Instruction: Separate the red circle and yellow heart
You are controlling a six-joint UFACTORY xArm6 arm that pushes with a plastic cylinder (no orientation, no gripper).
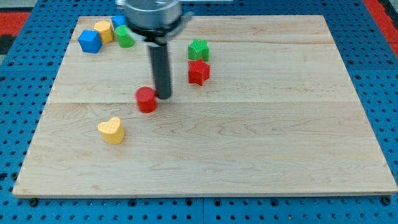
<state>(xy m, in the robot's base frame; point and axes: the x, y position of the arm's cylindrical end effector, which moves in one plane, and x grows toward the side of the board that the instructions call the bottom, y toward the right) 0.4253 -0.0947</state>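
The red circle (147, 99) lies left of the board's middle. The yellow heart (111, 130) lies below and to the left of it, a short gap apart. My tip (163, 96) stands on the board right beside the red circle, on its right side, touching or nearly touching it. The dark rod rises straight up from there to the arm's head at the view's top.
A red star (198, 71) and a green star (198, 50) sit right of the rod. A blue block (90, 41), a yellow block (104, 30), a green block (125, 37) and another blue block (119, 22) cluster at the top left. The wooden board (261, 143) lies on blue pegboard.
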